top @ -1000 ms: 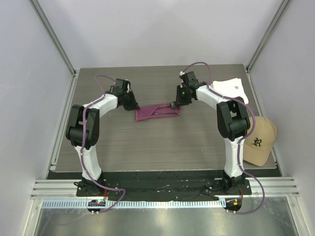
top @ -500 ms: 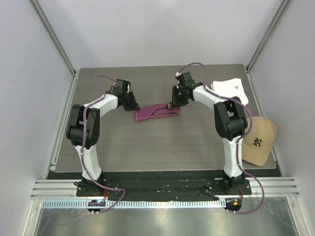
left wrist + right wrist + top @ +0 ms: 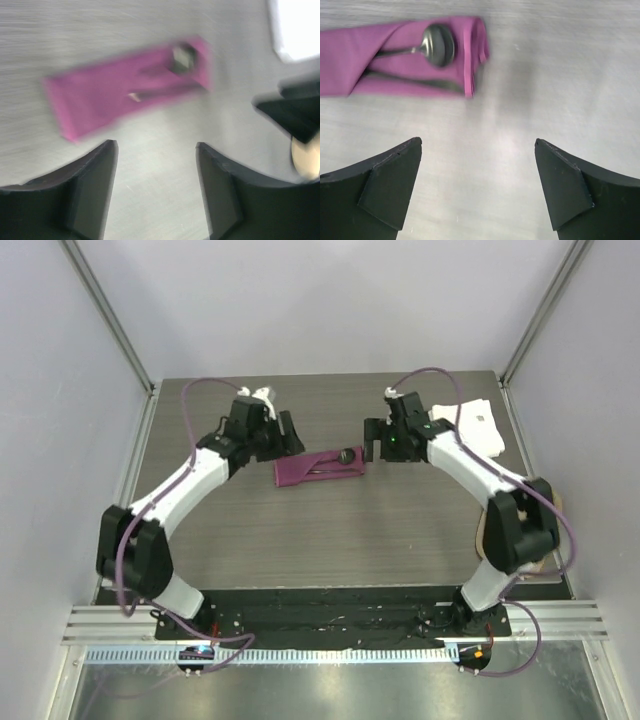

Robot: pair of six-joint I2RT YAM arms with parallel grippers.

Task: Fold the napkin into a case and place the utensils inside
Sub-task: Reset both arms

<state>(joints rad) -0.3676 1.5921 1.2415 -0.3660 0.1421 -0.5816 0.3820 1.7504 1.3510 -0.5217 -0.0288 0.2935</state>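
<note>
I see the case [image 3: 318, 469] lying flat on the table [image 3: 300, 540], a little beyond the middle, between the two arms. It is a long, narrow magenta pouch, running left to right with its right end tipped slightly toward the far side. The spoon [image 3: 438, 45] sits in it with its round dark head showing at the right end, resting on the cloth. Its thin handle runs leftward under a diagonal fold. A second dark utensil [image 3: 420, 82] lies just below it along the near edge of the pouch, only its left part tucked under the fold.

My left gripper [image 3: 155, 146] hangs just off the left end of the case. Its fingers are spread and there is nothing between them, only bare table. That wrist view is blurred, so I can't make out finer detail there.

My right gripper [image 3: 477, 142] sits just off the right end, near the spoon's head. Its fingers are very wide apart and empty, clear of the cloth.

Further right, near the table's far right corner, a folded white cloth [image 3: 470, 420] lies well apart from the case.
</note>
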